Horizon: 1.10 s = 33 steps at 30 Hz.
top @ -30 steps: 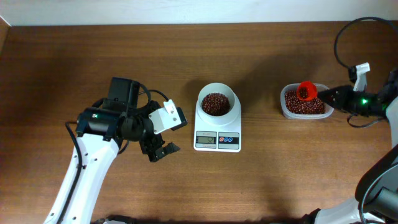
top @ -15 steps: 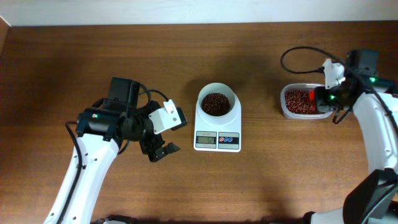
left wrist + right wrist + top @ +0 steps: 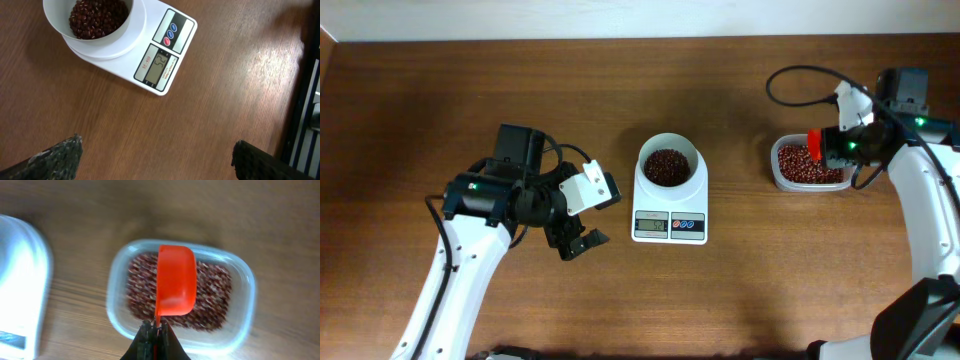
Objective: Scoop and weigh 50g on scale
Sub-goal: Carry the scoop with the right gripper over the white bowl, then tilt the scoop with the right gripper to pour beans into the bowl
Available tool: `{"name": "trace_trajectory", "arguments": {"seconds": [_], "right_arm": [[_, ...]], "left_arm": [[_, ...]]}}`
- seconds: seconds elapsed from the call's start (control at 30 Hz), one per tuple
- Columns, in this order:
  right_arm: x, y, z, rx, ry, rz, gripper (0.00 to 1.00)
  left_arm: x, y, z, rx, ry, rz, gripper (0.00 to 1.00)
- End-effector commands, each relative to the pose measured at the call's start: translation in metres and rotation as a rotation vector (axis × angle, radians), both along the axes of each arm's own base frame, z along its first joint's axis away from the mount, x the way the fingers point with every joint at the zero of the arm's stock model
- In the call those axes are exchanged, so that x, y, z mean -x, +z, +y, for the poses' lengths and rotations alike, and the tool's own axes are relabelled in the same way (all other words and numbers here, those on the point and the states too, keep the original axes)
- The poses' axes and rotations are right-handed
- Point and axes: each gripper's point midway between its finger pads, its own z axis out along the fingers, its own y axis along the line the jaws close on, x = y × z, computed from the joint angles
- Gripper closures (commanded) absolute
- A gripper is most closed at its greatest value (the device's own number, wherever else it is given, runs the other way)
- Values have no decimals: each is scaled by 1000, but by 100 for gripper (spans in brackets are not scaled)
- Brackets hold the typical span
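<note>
The white scale [image 3: 670, 222] stands mid-table, with a round white bowl [image 3: 669, 165] of red beans on top. Both show at the top of the left wrist view, scale [image 3: 165, 55] and bowl [image 3: 95, 20]. My left gripper [image 3: 578, 242] hovers open over bare wood left of the scale, its fingertips [image 3: 60, 155] wide apart with nothing between them. My right gripper [image 3: 832, 148] is shut on the handle of a red scoop [image 3: 176, 280], held above the clear tub of beans [image 3: 240, 275]. No beans show on the scoop.
The bean tub [image 3: 808, 178] sits at the right, about a hand's width from the scale [image 3: 20, 280]. A black cable [image 3: 790, 85] loops above it. The table's back edge [image 3: 620, 38] meets the wall.
My right arm has swung round from the far right to the back right. The red scoop has shifted slightly leftward over the tub. The left arm has not moved.
</note>
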Motion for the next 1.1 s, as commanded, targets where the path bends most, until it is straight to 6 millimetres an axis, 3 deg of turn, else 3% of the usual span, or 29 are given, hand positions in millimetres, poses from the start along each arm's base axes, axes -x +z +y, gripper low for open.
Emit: {"name": "trace_trajectory", "arguments": {"seconds": [0.0,0.07,0.23,0.33,0.53,0.63,0.83,1.07], "right_arm": [[-11,51,46,-231,130,-144,96],[-7,64,82,-366,239,-168,96],[15,66,176,-358,548,-165,96],[21,46,207,-305,618,-115,96],[9,-1,230,-280,656,-41,96],[2,-15,230,-196,648,-39,96],[-1,-25,235,24,688,-74,96],[-3,-38,237,24,691,-48,96]], "left_arm": [[2,1,-3,14,-22,-6,1],[2,1,-3,14,-22,-6,1],[2,1,-3,14,-22,-6,1],[2,1,-3,14,-22,-6,1],[2,1,-3,14,-22,-6,1],[2,1,-3,14,-22,-6,1],[2,1,-3,14,-22,-6,1],[2,1,-3,14,-22,-6,1]]}}
